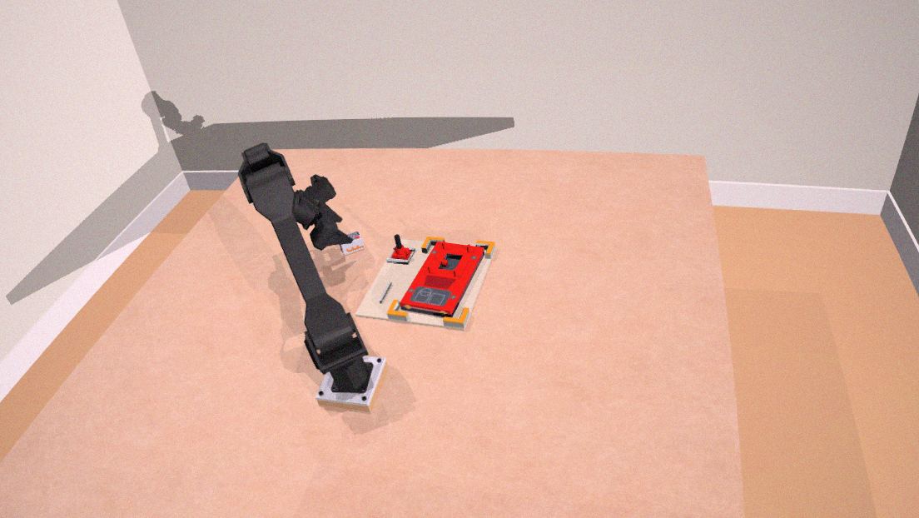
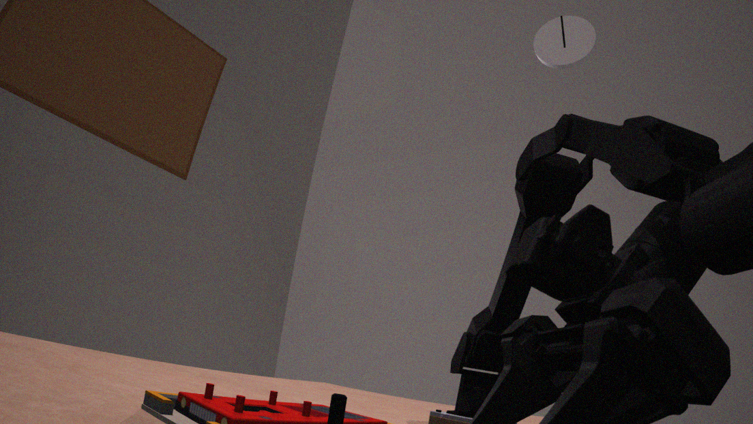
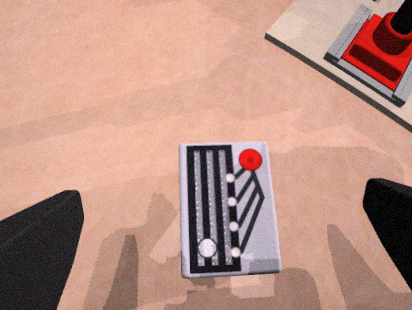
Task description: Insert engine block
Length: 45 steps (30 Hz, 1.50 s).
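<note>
The pincer (image 1: 344, 239) (image 3: 229, 199) is spread wide with nothing gripped. Below it, seen between its two fingertips in the wrist view, the engine block (image 1: 352, 243) (image 3: 227, 210) lies on the counter (image 1: 578, 386) (image 2: 63, 368) (image 3: 100, 90), apart from the pale board (image 1: 373, 302) (image 3: 295, 30) beyond the pincer. Farther from the pincer, on that board, sits the red car body (image 1: 444, 280) (image 2: 263, 412), its opening without the block. Nearer the pincer, on the same board, stands a red piece with a black knob (image 1: 397, 242) (image 2: 333, 407) (image 3: 403, 19).
</note>
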### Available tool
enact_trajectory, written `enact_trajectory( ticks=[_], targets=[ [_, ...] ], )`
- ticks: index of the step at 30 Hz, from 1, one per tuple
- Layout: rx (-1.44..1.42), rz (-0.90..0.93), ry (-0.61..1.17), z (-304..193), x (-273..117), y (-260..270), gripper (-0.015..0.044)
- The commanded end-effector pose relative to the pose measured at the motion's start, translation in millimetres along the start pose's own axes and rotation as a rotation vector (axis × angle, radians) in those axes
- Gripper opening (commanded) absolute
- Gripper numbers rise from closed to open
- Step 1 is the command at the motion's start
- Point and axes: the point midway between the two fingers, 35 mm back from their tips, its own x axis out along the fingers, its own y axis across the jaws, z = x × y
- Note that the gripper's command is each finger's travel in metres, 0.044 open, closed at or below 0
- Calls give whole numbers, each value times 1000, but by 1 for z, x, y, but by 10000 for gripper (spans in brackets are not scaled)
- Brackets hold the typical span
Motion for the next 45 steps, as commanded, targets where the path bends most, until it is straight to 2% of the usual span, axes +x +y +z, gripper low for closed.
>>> enact_trajectory(
  ticks=[1,5,15,26,45],
  targets=[
    [-3,0,0,0,0,0,440],
    [-4,-13,47,1,3,-1,440],
    [-8,-60,369,13,10,-3,440],
    [0,-16,708,31,1,0,440],
    [1,-10,727,22,14,-1,440]
  ],
)
